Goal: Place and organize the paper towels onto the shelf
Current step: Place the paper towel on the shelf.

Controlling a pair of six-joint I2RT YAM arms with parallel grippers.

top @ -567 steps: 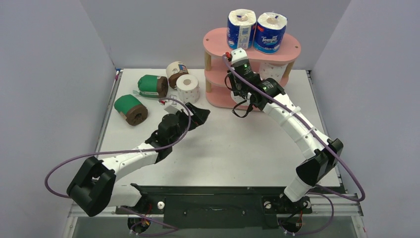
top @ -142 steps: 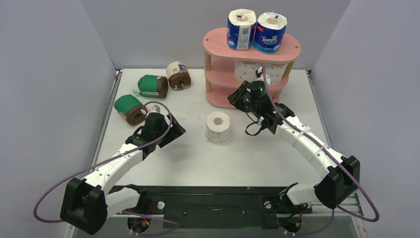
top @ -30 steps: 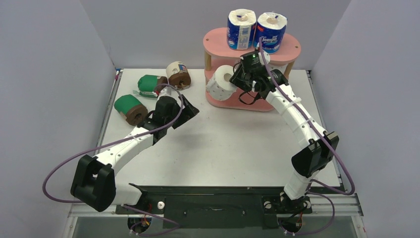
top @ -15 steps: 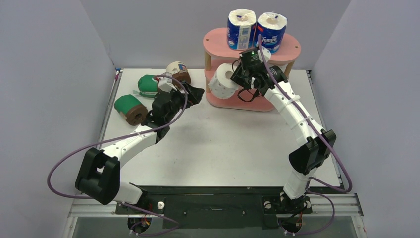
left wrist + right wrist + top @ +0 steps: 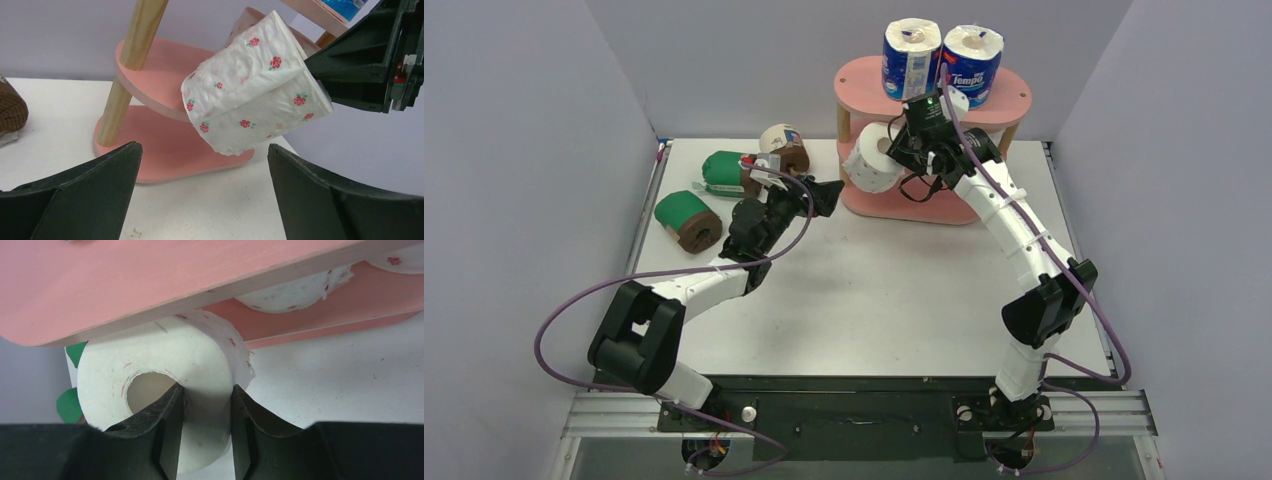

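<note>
The right end effector (image 5: 205,410) is clamped on a pink-dotted roll (image 5: 871,160), which is tilted at the middle tier of the shelf (image 5: 860,82). The roll sits just under the top board's edge, beside a wooden post (image 5: 843,125). A second dotted roll (image 5: 295,290) occupies that tier. The left end effector (image 5: 827,194), fingers wide apart, hovers nearby over the tabletop (image 5: 904,290).

roll (image 5: 250,95): soft embossed paper | shelf (image 5: 165,150): matt board | post (image 5: 127,75): bare wood
</note>
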